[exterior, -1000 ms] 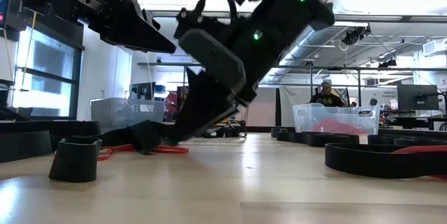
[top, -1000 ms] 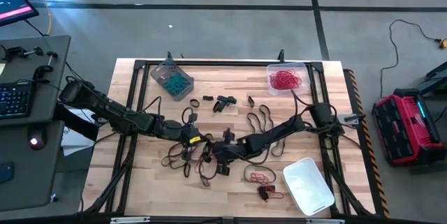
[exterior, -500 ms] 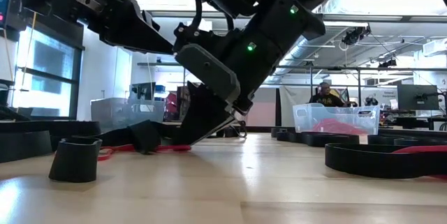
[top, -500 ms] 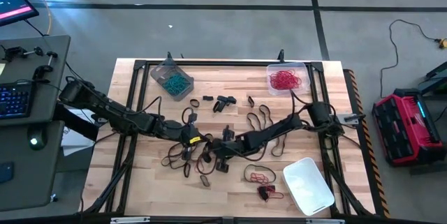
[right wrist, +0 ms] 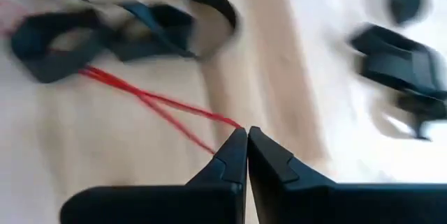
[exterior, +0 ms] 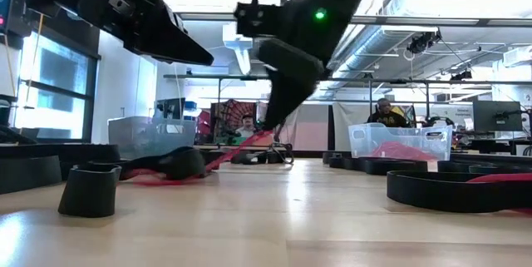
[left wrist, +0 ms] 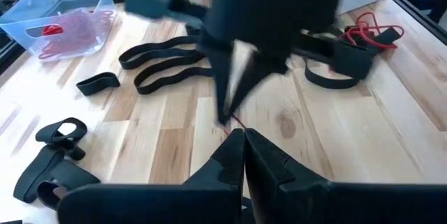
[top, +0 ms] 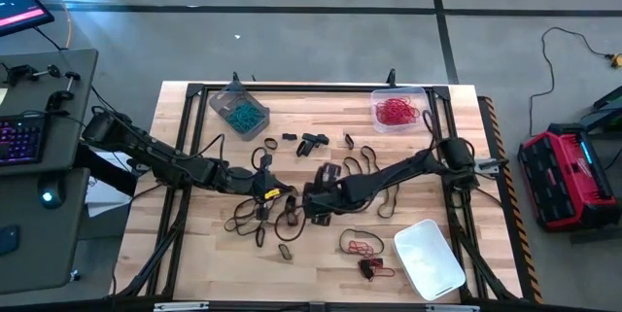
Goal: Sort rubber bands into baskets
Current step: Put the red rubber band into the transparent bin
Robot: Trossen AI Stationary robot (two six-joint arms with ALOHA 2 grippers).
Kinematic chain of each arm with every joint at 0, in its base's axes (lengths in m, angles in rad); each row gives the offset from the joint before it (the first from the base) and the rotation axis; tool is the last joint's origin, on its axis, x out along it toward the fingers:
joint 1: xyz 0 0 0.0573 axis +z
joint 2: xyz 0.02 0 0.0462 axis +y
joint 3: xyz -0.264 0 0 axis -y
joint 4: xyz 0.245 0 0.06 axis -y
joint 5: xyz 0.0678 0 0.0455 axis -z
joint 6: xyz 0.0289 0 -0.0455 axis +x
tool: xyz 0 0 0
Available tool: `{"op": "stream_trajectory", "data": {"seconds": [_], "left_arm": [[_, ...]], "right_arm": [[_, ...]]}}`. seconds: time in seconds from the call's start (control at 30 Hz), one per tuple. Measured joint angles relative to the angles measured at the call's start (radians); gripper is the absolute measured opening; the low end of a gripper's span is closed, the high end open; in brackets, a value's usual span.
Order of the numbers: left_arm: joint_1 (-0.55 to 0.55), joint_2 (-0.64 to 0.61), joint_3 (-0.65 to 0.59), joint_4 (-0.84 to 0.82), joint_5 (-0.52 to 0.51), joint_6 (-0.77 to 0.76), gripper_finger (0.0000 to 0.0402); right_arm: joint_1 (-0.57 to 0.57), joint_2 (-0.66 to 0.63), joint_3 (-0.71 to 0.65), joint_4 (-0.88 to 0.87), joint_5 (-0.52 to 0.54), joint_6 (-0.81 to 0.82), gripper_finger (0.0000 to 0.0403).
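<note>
nearest, at the front edge of the wooden table [top: 194, 263], a whitish basket [top: 429, 258] is lying at the right corner, with a small tangle of red rubber bands [top: 362, 247] sitting just beside it on the left; a lone dark band [top: 285, 250] is resting on the bare wood further left; at mid-table, the right gripper [top: 313, 204] is hanging over the centre with its fingers [right wrist: 241, 155] pressed together on a red rubber band [right wrist: 150, 100], which is stretching taut from the fingertips toward a clump of dark bands [right wrist: 105, 28] on the wood; the low view is showing the same red strand [exterior: 237, 148] slanting down to the table from the raised gripper [exterior: 273, 121]; just beside it, the left gripper [top: 260, 195] is hovering over a heap of dark bands [top: 255, 217], its fingers [left wrist: 241, 155] closed together and gripping nothing that can be made out; wider black loops [top: 364, 166] are lying behind the right arm; farther back, several short dark bands [top: 309, 142] are lying scattered along the middle; farthest, a grey-tinted basket [top: 239, 108] is holding teal-blue bands at the back left, and a clear basket [top: 399, 110] is holding red bands at the back right.
</note>
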Motion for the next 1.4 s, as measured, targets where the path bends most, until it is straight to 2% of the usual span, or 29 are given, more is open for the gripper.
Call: {"op": "stream_trajectory", "data": {"seconds": [0.43,0.83,1.1,1.27,1.4], "left_arm": [[0.0,0.0,0.0,0.067,-0.001,-0.01,0.0003],[0.0,0.0,0.0,0.093,0.007,-0.026,0.0003],[0.0,0.0,0.0,0.095,0.008,-0.067,0.0003],[0.0,0.0,0.0,0.096,0.008,-0.071,0.0003],[0.0,0.0,0.0,0.096,0.008,-0.071,0.0003]], "right_arm": [[-0.013,-0.183,0.014,-0.391,0.267,0.107,0.0],[-0.059,-0.353,0.014,-0.678,0.395,0.212,0.0],[-0.159,-0.451,0.014,-0.893,0.468,0.296,0.0],[-0.25,-0.49,0.014,-0.905,0.494,0.273,0.0],[-0.341,-0.503,-0.007,-0.904,0.599,0.226,0.0]]}}
